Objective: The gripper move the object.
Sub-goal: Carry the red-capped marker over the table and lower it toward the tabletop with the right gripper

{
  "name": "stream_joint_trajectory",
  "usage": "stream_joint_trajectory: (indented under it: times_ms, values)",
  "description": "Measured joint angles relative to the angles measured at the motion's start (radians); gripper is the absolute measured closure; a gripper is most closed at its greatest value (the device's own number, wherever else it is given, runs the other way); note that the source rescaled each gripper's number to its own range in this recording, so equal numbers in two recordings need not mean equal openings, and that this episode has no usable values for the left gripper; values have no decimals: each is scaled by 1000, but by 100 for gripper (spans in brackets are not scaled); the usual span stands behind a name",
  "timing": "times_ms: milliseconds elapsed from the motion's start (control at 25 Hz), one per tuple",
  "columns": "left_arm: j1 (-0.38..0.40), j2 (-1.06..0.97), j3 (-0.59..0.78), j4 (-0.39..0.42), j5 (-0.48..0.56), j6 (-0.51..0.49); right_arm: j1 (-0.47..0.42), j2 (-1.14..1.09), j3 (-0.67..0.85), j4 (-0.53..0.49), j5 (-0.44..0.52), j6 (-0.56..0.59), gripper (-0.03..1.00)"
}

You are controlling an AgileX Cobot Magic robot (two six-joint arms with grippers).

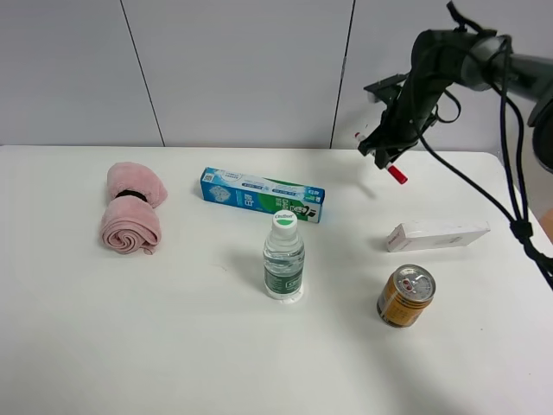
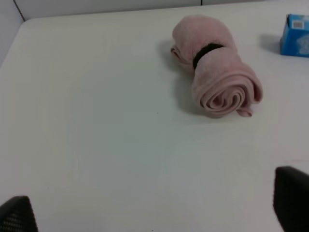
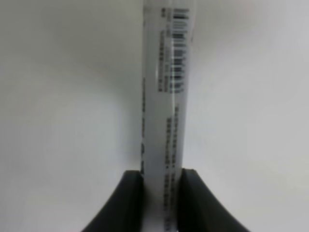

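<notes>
My right gripper hangs high over the table's back right, shut on the white marker pen; its red cap pokes out below the claw. In the right wrist view the pen's printed barrel runs up from between the two black fingers, with the white table behind it. My left gripper is open and empty; only its two fingertips show, over bare table in front of the pink towel roll. The left arm is out of the exterior high view.
A pink rolled towel lies at the left, also in the left wrist view. A blue-green toothpaste box, a water bottle, a white box and a drink can stand across the middle and right.
</notes>
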Motion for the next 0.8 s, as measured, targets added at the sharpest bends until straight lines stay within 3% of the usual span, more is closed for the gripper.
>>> stream_joint_trajectory:
  times_ms: [280,560,800]
  values:
    - [0,0,0,0,0,-1,62,-198,0,43,138,12,97]
    - [0,0,0,0,0,-1,177,-303,0,78,144,-20,97]
    - [0,0,0,0,0,0,339,-307,0,92,146,-94,97]
